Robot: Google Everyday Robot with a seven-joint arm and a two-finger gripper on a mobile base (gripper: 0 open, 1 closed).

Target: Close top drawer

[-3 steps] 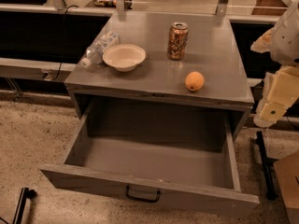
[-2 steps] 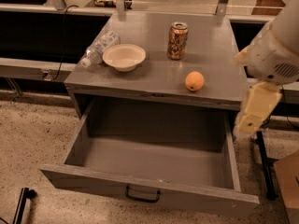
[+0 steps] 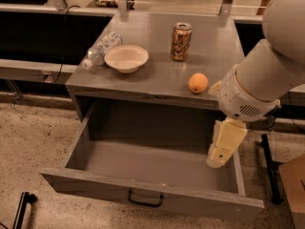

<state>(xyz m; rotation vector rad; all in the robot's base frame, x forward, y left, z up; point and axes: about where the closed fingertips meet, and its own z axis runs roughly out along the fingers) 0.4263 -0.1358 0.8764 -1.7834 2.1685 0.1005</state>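
Observation:
The top drawer (image 3: 143, 166) is a wide, deep grey drawer pulled far out of the cabinet, and nothing lies in it. A small black bar handle (image 3: 145, 200) sits centred on its front panel. My gripper (image 3: 220, 157) hangs from the white arm at the right. It points down over the right inner part of the open drawer, near its right wall. It holds nothing that I can see. The lower drawers are out of view.
On the cabinet top (image 3: 209, 56) stand a white bowl (image 3: 126, 57), a lying plastic bottle (image 3: 100, 48), a drink can (image 3: 181, 42) and an orange (image 3: 198, 83). A black stand (image 3: 269, 168) is at the right. A speckled floor (image 3: 33, 142) lies at the left.
My arm has swung in from the right edge toward the left and down. The gripper now hangs over the drawer's right side. The drawer has not moved.

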